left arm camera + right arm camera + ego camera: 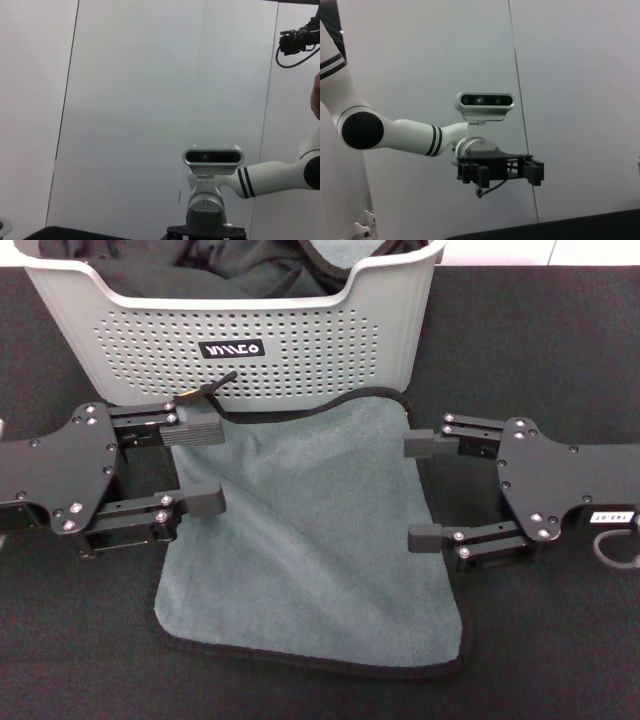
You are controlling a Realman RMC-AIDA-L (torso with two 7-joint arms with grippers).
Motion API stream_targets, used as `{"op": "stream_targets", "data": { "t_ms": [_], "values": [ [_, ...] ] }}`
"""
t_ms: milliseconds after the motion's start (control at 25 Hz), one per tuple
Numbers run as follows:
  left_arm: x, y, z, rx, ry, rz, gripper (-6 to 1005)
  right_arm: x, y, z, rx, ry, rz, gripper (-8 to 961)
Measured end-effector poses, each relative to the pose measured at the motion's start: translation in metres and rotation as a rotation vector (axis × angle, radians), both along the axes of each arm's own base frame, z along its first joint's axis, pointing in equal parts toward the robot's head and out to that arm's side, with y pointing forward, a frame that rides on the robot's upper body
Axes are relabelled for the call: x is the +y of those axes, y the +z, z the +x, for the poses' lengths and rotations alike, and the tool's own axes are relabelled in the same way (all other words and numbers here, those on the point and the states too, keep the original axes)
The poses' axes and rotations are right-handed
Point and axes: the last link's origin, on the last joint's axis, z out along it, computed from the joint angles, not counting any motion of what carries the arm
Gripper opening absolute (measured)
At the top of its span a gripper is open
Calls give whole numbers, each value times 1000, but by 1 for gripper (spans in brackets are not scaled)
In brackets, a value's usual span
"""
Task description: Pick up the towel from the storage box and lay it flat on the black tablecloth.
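1. Your left gripper (203, 466) and right gripper (425, 492) are matte black – flat angular plates studded with silver screws, ending in blocky rectangular fingers (198, 499).
2. The right one carries a small white label and a grey looped cable.
3. Your arm (395, 135) is glossy white with black joint caps and black bands.

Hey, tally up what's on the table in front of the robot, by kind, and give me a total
Grey-teal fluffy towel with black stitched edging, spread out: 1
Light grey perforated plastic storage box: 1
Wide black tablecloth: 1
Dark cloths bunched in the box: count cannot be told
Robot tools, left tool and right tool, both open: 2
Total, without the bunched cloths: 5
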Motion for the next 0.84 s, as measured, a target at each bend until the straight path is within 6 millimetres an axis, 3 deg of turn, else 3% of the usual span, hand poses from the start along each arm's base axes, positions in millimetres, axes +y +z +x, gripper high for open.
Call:
{"op": "stream_targets", "data": {
  "t_ms": [840],
  "values": [
    [0, -2, -3, -13, 6, 12, 601, 2, -3, 1, 22, -12, 9, 886]
  ]
}}
